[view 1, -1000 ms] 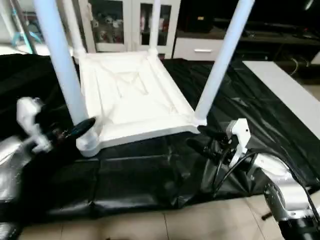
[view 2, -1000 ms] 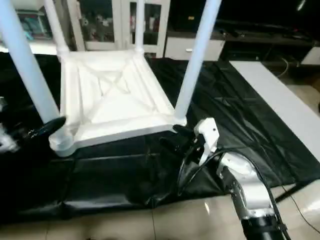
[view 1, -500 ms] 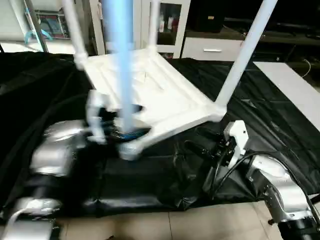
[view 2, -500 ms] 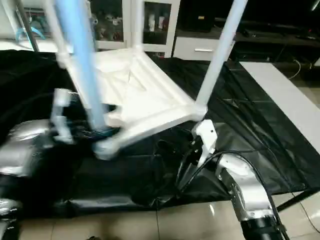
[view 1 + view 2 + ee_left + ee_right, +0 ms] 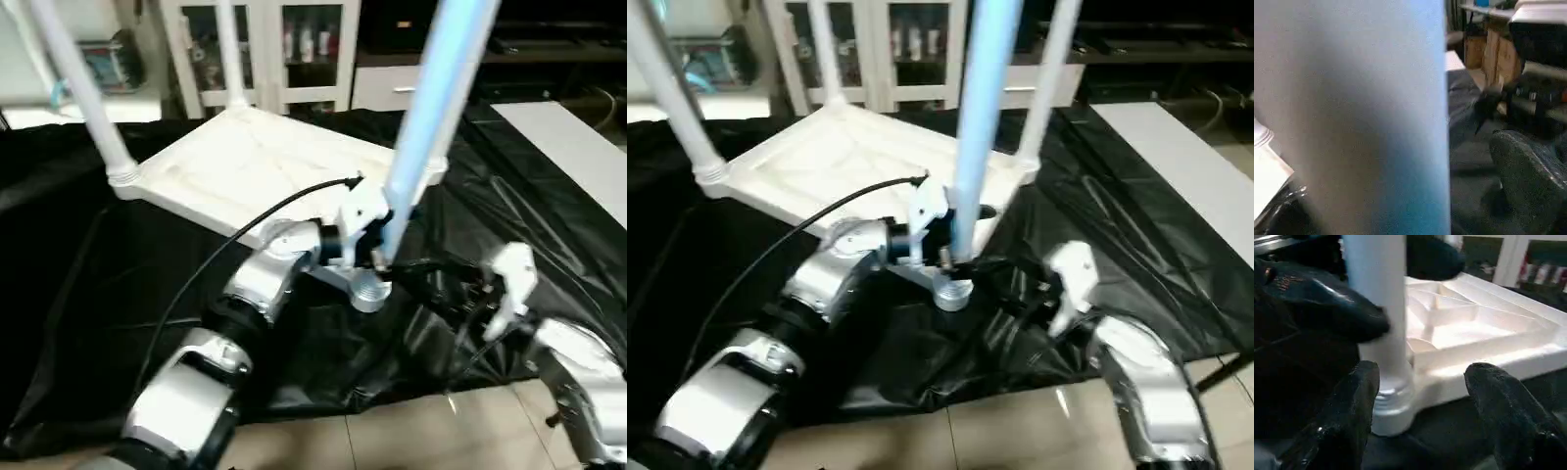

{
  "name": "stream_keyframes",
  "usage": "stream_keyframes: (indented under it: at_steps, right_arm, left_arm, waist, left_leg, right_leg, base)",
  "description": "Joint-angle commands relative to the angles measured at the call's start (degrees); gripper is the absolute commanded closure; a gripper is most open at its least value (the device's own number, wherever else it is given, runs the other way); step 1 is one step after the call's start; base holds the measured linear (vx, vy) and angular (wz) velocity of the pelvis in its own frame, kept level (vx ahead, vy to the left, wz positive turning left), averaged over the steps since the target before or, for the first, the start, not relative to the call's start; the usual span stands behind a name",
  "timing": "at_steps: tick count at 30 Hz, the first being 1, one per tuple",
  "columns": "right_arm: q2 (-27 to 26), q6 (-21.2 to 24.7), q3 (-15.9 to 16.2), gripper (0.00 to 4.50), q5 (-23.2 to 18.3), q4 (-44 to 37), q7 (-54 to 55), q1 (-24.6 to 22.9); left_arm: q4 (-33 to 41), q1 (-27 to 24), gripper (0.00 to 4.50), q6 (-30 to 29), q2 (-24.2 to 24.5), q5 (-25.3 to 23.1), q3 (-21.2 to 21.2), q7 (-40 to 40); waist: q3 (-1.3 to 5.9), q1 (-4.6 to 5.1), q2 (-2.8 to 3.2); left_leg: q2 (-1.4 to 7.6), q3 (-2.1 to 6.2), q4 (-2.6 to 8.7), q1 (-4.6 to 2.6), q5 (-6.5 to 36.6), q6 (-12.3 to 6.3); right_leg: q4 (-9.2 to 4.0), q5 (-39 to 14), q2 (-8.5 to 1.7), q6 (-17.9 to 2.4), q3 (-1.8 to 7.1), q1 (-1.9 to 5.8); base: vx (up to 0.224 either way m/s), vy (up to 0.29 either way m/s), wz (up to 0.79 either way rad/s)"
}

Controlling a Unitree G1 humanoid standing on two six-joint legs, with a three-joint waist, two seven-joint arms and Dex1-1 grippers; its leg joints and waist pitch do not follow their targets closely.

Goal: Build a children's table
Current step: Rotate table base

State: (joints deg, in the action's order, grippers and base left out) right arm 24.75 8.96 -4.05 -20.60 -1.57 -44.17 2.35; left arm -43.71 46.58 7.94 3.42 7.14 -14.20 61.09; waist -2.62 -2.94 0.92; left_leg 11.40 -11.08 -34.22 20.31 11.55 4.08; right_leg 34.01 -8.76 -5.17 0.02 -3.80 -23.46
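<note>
The children's table lies upside down on the black drape. Its white tabletop point(image 5: 245, 162) shows its ribbed underside, with legs standing up at the left point(image 5: 78, 88), at the back point(image 5: 230, 59) and at the far right point(image 5: 1048, 78). The nearest leg point(image 5: 426, 117) rises from the front corner socket point(image 5: 367, 289). My left gripper point(image 5: 377, 245) is open, reached across with this leg between its fingers. One finger point(image 5: 1528, 186) stands a little off the leg point(image 5: 1352, 117). My right gripper point(image 5: 1425, 382) is open and empty, just right of that socket, its fingers point(image 5: 1508, 421) pointing at the leg's base.
The black drape point(image 5: 78, 294) ends at a front edge above the tiled floor point(image 5: 392, 441). A white glass-door cabinet point(image 5: 294, 49) stands behind the table and a white slab point(image 5: 573, 147) lies at the right. My left arm's black cable point(image 5: 255, 215) arcs over the tabletop.
The table has swung round on the drape. The leg inside my left gripper went from the front left to the front middle, beside my right gripper. The camera has shifted too.
</note>
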Motion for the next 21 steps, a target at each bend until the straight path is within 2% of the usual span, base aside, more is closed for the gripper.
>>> stream_keyframes:
  at_steps: [1,3,4,5,6,8,9,10,11,13,14,18,20,21]
  right_arm:
    - [1.11,1.23,-1.31,1.37,-1.11,-3.39,0.03,-1.25]
    - [1.66,1.72,-1.82,1.37,-1.52,-4.54,0.26,-1.85]
    - [1.69,1.77,-1.87,1.37,-1.58,-4.65,0.32,-1.86]
    - [1.68,2.0,-2.07,1.37,-1.86,-4.93,0.59,-1.62]
    - [1.6,2.23,-2.17,1.37,-2.22,-5.2,0.74,-1.33]
    - [1.45,2.47,-2.16,1.37,-2.57,-5.42,0.8,-1.02]
    - [1.27,2.74,-1.94,1.37,-2.69,-5.63,0.8,-0.59]
    - [1.22,2.88,-1.77,1.37,-2.71,-5.78,0.77,-0.44]
    - [1.15,3.08,-1.38,1.37,-2.71,-5.95,0.61,-0.12]
    - [1.17,3.52,-0.42,1.37,-2.52,-6.27,0.45,0.65]
    - [1.12,3.64,-0.18,1.37,-2.43,-6.34,0.44,0.93]
    - [0.74,4.22,0.32,1.37,-2.63,-6.66,0.53,1.83]
    - [0.1,4.73,1.09,1.37,-2.83,-7.05,0.8,2.64]
    - [0.1,4.73,1.09,1.37,-2.83,-7.05,0.8,2.64]
  left_arm:
    - [0.22,-0.61,0.02,0.77,3.63,0.36,0.18,7.64]
    - [-1.85,-0.3,0.02,2.7,7.37,-2.32,-1.45,11.63]
    - [-2.2,-0.21,0.02,3.11,7.75,-2.71,-1.71,11.78]
    - [-3.49,0.38,0.02,3.98,9.0,-3.88,-2.33,11.73]
    - [-4.87,1.11,0.02,5.17,9.87,-5.07,-2.88,11.04]
    - [-5.97,1.82,0.02,6.02,10.47,-6.05,-3.36,10.48]
    - [-7.64,3.05,0.02,7.17,11.04,-7.92,-4.04,8.17]
    - [-8.38,3.65,0.02,7.76,11.25,-8.86,-4.3,6.94]
    - [-9.4,4.74,0.02,7.66,11.46,-9.68,-4.47,6.09]
    - [-12.27,7.54,0.02,8.96,11.94,-12.71,-5.57,3.98]
    - [-13.24,8.31,0.02,10.08,12.19,-14.43,-6.54,2.73]
    - [-16.24,10.36,0.02,12.07,12.48,-18.73,-8.71,-2.27]
    - [-19.52,12.07,0.02,13.21,13.02,-22.52,-11.34,-4.27]
    - [-19.52,12.07,0.02,13.21,13.02,-22.52,-11.34,-4.27]
  waist:
    - [3.37,-0.32,-1.26]
    - [3.45,-0.21,-0.96]
    - [3.43,-0.07,-0.84]
    - [3.52,0.05,-0.76]
    - [3.52,0.16,-1.01]
    - [3.55,-0.03,-0.7]
    - [3.56,-0.07,-1.01]
    - [3.62,-0.19,-0.91]
    - [3.55,-0.36,-0.95]
    - [3.56,-0.66,-1.19]
    - [3.55,-0.72,-1.19]
    - [3.66,-0.79,-1.36]
    - [3.7,-0.7,-1.4]
    - [3.68,-0.66,-1.45]
  left_leg:
    - [1.01,0.84,4.01,0.25,12.72,-5.1]
    - [1.19,1.0,4.18,0.13,13.27,-4.97]
    - [1.16,1.01,4.21,0.09,13.68,-4.9]
    - [1.2,0.97,4.12,-0.18,14.38,-4.49]
    - [1.3,0.79,4.09,-0.37,14.57,-4.45]
    - [1.47,0.88,4.18,-0.39,14.63,-4.14]
    - [1.47,0.76,4.13,-0.44,14.61,-4.27]
    - [1.57,0.83,4.16,-0.56,14.6,-4.14]
    - [1.51,0.7,4.14,-0.43,14.23,-3.96]
    - [1.42,0.72,4.06,-0.4,13.7,-3.88]
    - [1.45,0.83,4.11,-0.16,12.94,-3.76]
    - [1.4,0.81,3.93,0.0,11.34,-4.1]
    - [1.33,0.88,3.91,0.18,10.46,-4.29]
    - [1.27,0.82,3.86,0.23,10.37,-4.4]
  right_leg:
    - [-5.51,-23.36,-2.54,-8.57,1.81,3.15]
    - [-5.3,-23.36,-2.58,-8.36,1.82,3.01]
    - [-5.32,-23.37,-2.54,-8.3,1.82,2.92]
    - [-5.15,-22.35,-2.56,-9.02,1.81,2.73]
    - [-5.13,-21.59,-2.53,-9.48,1.93,2.62]
    - [-4.7,-19.12,-2.68,-10.61,1.98,2.73]
    - [-4.77,-18.77,-2.64,-10.76,2.02,2.61]
    - [-4.54,-18.21,-2.68,-11.05,2.04,2.6]
    - [-4.48,-17.48,-2.78,-11.52,2.1,2.64]
    - [-4.5,-18.15,-2.92,-10.86,2.12,2.71]
    - [-4.42,-18.12,-3.07,-10.54,2.12,2.96]
    - [-4.2,-16.46,-3.04,-10.45,2.15,3.02]
    - [-4.03,-15.55,-3.02,-10.31,2.13,3.15]
    - [-4.19,-15.78,-3.03,-10.18,2.16,3.11]
  base:
    - [0.0,0.0,0.0]
    - [0.0,0.0,0.0]
    - [0.0,0.0,0.0]
    - [0.0,0.0,0.0]
    - [0.0,0.0,0.0]
    - [0.0,0.0,0.0]
    - [0.0,0.0,0.0]
    - [0.0,0.0,0.0]
    - [0.0,0.0,0.0]
    - [0.0,0.0,0.0]
    - [0.0,0.0,0.0]
    - [0.0,0.0,0.0]
    - [0.0,0.0,0.0]
    - [0.0,0.0,0.0]
